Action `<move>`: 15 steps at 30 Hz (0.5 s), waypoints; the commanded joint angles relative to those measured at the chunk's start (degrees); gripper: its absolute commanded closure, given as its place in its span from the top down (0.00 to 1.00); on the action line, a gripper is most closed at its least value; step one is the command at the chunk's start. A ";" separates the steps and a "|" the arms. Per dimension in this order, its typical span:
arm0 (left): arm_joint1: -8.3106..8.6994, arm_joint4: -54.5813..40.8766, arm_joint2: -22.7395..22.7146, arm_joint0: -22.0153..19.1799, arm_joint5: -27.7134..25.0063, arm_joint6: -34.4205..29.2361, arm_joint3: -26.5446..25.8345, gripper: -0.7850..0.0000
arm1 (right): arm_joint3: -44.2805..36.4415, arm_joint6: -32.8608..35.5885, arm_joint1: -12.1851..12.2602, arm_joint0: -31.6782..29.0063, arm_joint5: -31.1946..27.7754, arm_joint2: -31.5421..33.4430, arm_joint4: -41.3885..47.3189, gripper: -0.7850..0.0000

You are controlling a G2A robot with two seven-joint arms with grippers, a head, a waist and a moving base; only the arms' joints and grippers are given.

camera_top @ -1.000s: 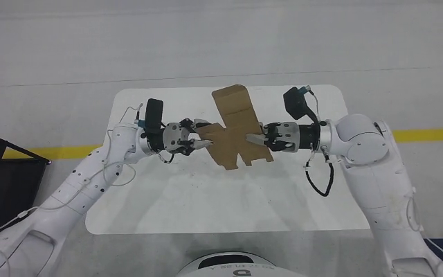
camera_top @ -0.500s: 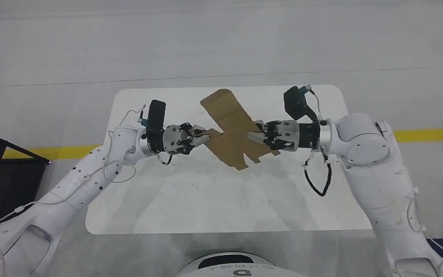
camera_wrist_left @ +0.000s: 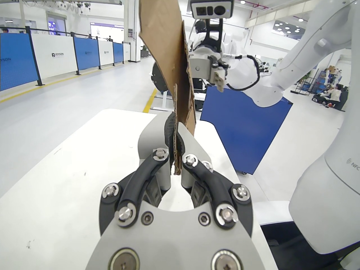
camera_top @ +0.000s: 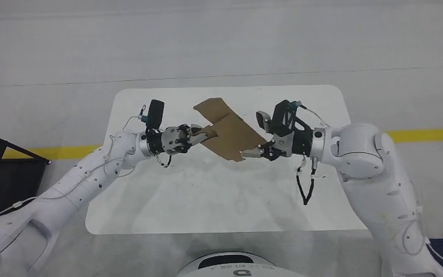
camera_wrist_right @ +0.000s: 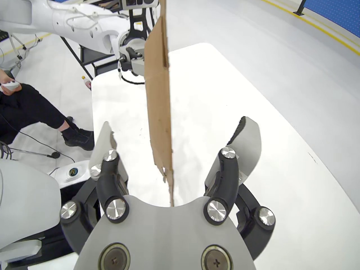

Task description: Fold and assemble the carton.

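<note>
A flat brown cardboard carton [camera_top: 223,131] is held in the air above the middle of the white table [camera_top: 173,201], tilted up on edge. My left gripper [camera_top: 199,134] is shut on the carton's left end; in the left wrist view the carton [camera_wrist_left: 171,65] stands pinched between the two pads of that gripper [camera_wrist_left: 175,139]. My right gripper [camera_top: 253,151] is at the carton's right end with its fingers spread. In the right wrist view the carton [camera_wrist_right: 159,94] passes edge-on through the gap of the open right gripper [camera_wrist_right: 177,139], touching neither finger.
The white table has rounded corners, and bare surface lies in front of and beside the arms. A yellow floor line [camera_top: 69,150] runs behind the table. In the right wrist view a seated person's leg [camera_wrist_right: 33,110] shows to the left of the table.
The carton has turned from lying nearly flat to standing more on edge. My right gripper let go and opened, and its wrist rolled. The left gripper closed on the carton.
</note>
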 commanded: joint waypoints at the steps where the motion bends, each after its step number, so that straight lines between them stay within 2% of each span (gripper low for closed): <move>1: 0.03 -1.55 1.18 -0.78 0.00 0.00 0.98 0.00 | 0.13 0.69 0.04 0.76 -0.71 -1.60 0.19 1.00; 15: 0.14 -8.52 5.44 -4.72 0.00 0.00 2.51 0.00 | 3.46 5.56 0.05 7.79 -5.82 -12.16 5.84 1.00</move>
